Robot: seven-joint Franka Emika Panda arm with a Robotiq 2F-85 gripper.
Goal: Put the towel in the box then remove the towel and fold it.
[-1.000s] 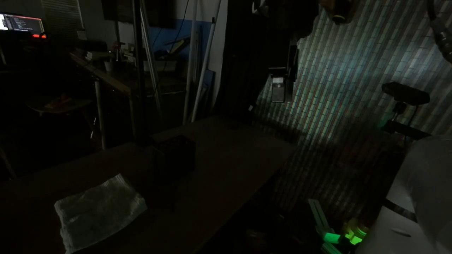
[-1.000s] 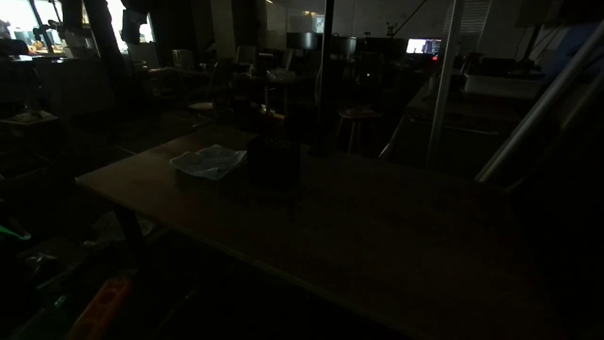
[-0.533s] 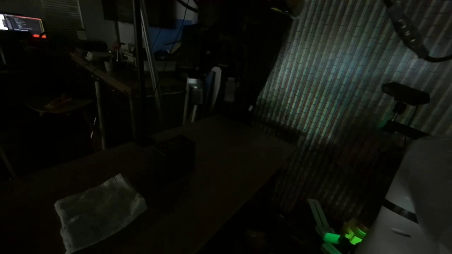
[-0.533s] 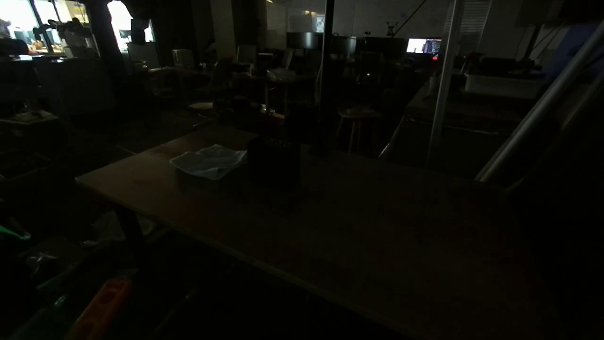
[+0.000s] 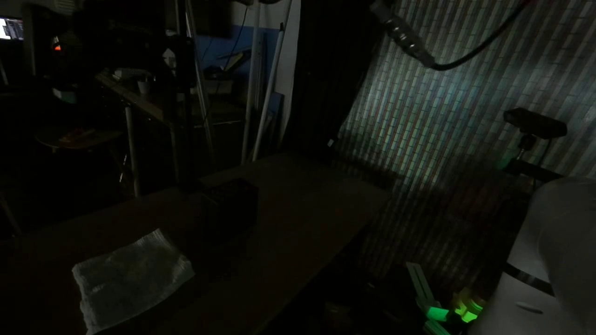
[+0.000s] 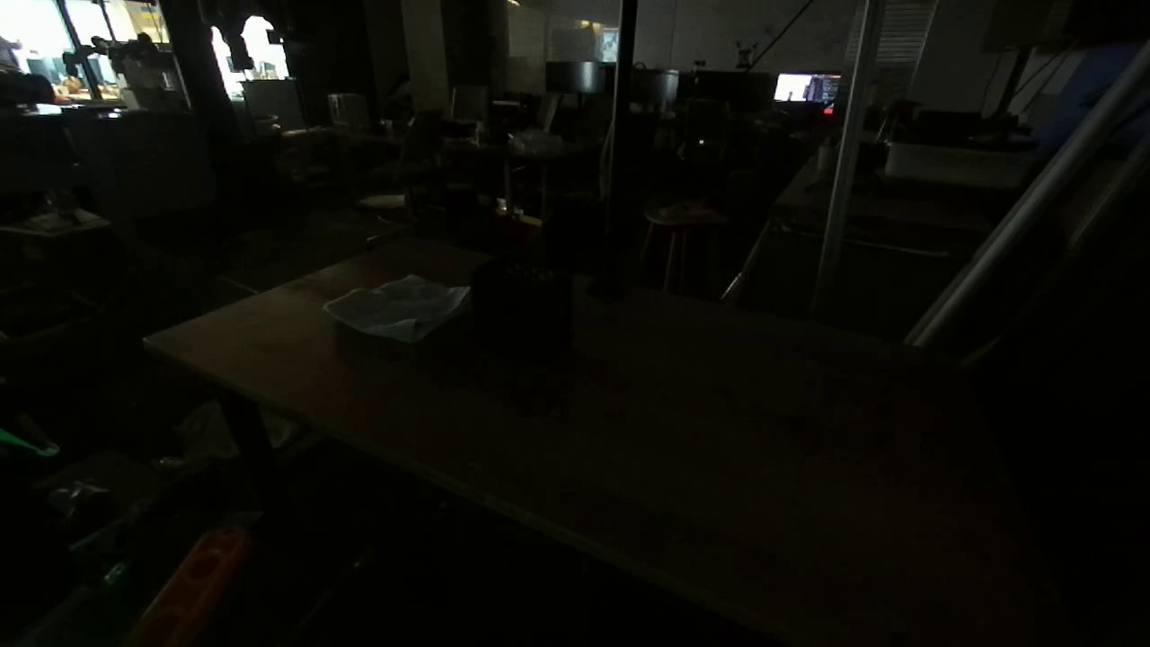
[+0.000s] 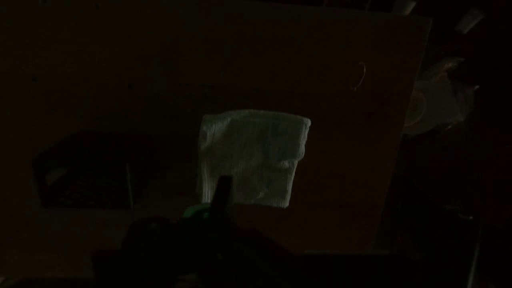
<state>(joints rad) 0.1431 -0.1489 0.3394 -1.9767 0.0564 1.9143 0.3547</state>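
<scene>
It is very dark over there. In the wrist view, I see the pale, wrinkly towel (image 7: pixel 254 148) lying on the brown table (image 7: pixel 344 188), outside the black box (image 7: pixel 94 172). The two are near, but not touching. My claw (image 7: pixel 221 195) shows as a dark shape in front of the towel. It is spread wide, and it has nothing in its grip that I can see.

Towel (image 7: pixel 256 152) on table (image 7: pixel 340 200), right of box (image 7: pixel 96 172) in wrist view.
</scene>
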